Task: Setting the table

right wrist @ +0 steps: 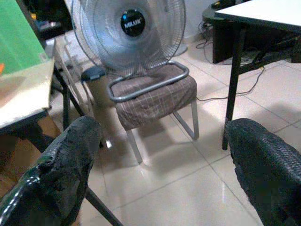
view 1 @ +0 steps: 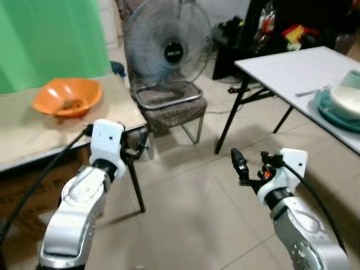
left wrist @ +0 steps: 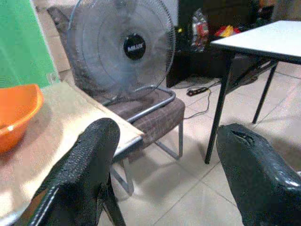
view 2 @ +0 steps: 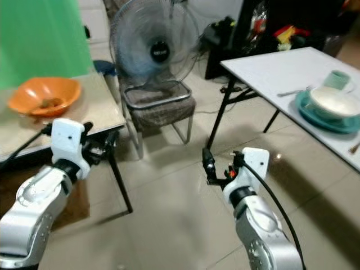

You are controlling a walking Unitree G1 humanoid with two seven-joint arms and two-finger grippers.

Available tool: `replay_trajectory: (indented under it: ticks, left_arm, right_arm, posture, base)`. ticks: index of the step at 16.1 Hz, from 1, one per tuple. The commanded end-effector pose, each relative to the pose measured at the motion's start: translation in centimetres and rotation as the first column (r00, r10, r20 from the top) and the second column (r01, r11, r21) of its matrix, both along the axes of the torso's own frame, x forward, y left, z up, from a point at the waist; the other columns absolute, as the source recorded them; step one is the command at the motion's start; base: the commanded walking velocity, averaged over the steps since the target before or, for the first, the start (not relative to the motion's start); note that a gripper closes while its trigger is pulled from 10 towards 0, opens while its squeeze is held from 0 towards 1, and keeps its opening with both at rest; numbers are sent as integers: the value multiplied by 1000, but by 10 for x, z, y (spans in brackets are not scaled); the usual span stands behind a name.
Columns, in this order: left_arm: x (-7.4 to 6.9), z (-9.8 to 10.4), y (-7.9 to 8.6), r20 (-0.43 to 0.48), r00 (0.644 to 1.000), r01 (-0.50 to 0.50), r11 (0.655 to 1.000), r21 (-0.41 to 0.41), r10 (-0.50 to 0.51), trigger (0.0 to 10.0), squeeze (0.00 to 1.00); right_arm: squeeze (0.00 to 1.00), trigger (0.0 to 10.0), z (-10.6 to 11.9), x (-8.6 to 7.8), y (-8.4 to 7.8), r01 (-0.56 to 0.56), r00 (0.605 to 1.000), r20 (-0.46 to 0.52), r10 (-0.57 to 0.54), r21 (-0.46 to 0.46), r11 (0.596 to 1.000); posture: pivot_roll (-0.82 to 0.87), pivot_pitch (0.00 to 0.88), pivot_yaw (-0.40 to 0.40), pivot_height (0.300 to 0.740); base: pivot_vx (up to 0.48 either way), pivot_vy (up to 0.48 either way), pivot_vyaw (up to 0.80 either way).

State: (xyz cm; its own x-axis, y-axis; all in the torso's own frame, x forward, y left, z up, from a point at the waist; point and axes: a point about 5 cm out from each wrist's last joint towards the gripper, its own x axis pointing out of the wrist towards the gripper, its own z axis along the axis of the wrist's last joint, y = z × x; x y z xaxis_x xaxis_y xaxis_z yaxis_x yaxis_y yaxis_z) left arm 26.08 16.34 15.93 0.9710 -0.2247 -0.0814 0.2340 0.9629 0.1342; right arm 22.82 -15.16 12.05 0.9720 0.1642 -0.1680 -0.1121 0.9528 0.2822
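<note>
pale floor tiles run between two tables. at far centre a fan (view 1: pixel 167 48) stands on a chair (view 1: pixel 171 104). left gripper (left wrist: pixel 164 174), fingers spread and empty, hangs off the near corner of the beige table (view 1: pixel 22 135), whose orange bowl (view 1: pixel 67 96) holds some dark bits. right gripper (right wrist: pixel 162 174), likewise spread and empty, hovers over the floor, well apart from the white table (view 2: pixel 270 70) at right, which bears a fork (view 2: pixel 292 91), teal plate (view 2: pixel 315 119), white bowl (view 2: pixel 336 101) and cup (view 2: pixel 340 79).
</note>
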Motion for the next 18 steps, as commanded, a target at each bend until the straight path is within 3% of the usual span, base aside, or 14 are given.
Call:
replay_trajectory:
  ticks: [1, 4, 8, 12, 18]
  left_arm:
    - [0, 1, 1, 5, 1000, -7, 1000, -5, 7, 10000, 0]
    - [1, 1, -1, 0, 1000, -24, 1000, -13, 24, 10000, 0]
    - [3, 6, -1, 36, 999, -23, 1000, -2, 23, 10000, 0]
    - [3, 8, -1, 48, 999, -10, 1000, 12, 9, 10000, 0]
    - [3, 10, -1, 54, 998, 14, 999, 33, -16, 10000, 0]
  right_arm:
    - [0, 10000, 2, 1, 1, -6, 1000, 5, 6, 11, 1000]
    - [0, 10000, 3, 1, 3, -35, 999, 12, 35, 0, 999]
    - [0, 10000, 3, 2, 6, -55, 998, 15, 55, 5, 998]
    - [0, 10000, 4, 5, 10, -86, 996, 27, 86, -1, 996]
    - [0, 10000, 3, 8, 15, -113, 993, 29, 113, -7, 994]
  posture:
    - [-103, 0, -38, 740]
    - [-106, 0, -39, 740]
    - [-99, 0, -45, 740]
    - [-90, 0, -50, 740]
    - [-75, 0, -47, 740]
  base:
    - [0, 0, 0]
    - [0, 0, 0]
    - [0, 0, 800]
    - [266, 0, 734]
    - [269, 0, 0]
